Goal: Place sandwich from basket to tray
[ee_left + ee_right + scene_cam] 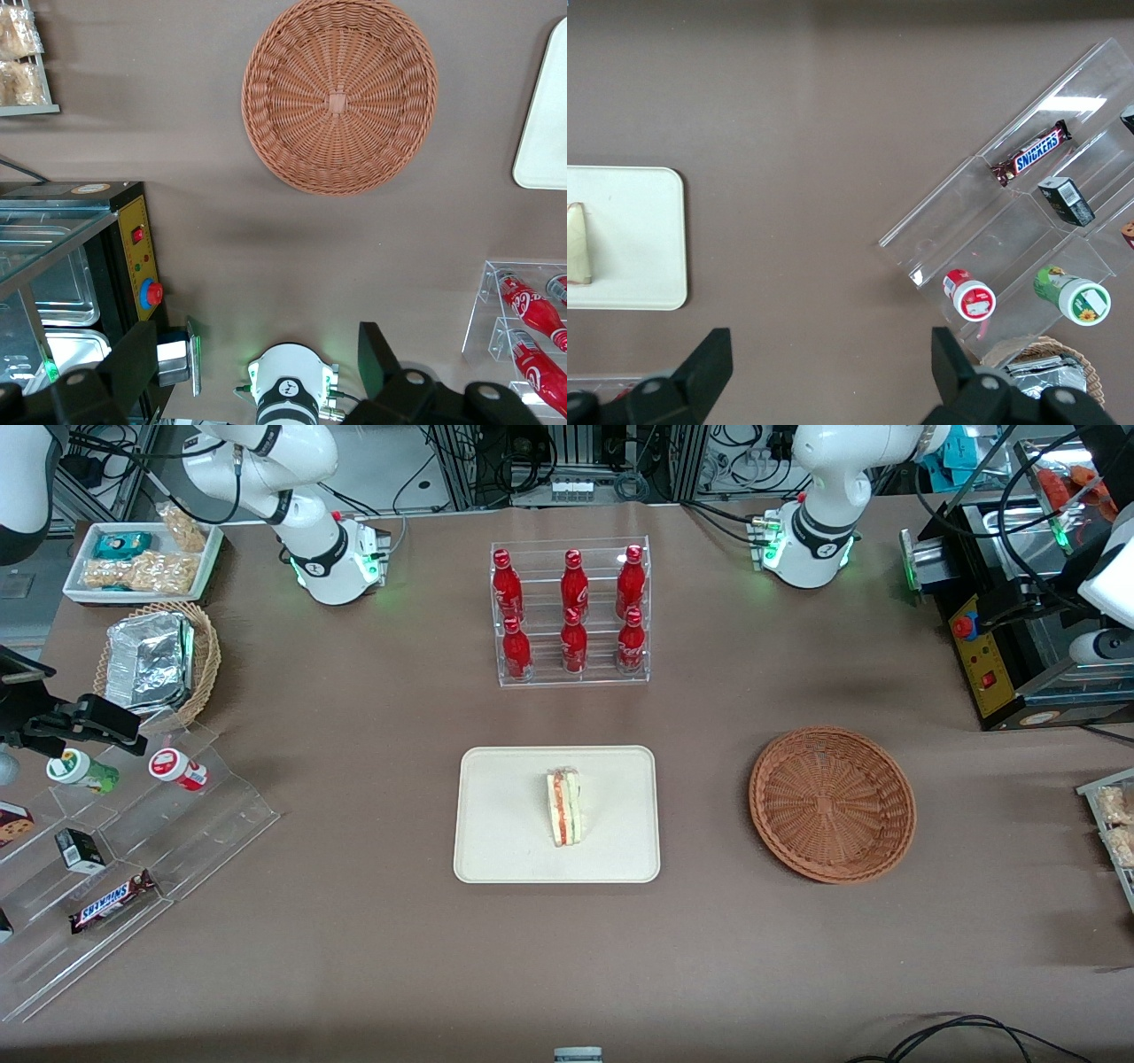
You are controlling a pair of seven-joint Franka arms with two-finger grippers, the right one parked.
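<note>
The sandwich [564, 808] is seen lying on the tray [496, 841], near its middle. Its long side is pointed from the front camera toward the rack of red bottles [571, 611]. The basket [833, 803] is left with nothing in it and is set beside the tray, toward the working arm's end of the counter [354, 939]. So the job looks not yet done.

The claw [257, 372] is held high up, released wide, with nothing in it. It is seen in the front view and in the left wrist view, looking down on the basket. The sandwich is well apart from the claw, past the basket, toward the parked arm's end. Only a corner of the tray [545, 124] is caught in that view.

Nothing is found standing between the basket and the tray. The bottle rack is kept farther from the front camera than the tray. A clear stand with a chocolate bar [112, 901] and small jars is set toward the parked arm's end. A black machine [1001, 646] is placed near the working arm.
</note>
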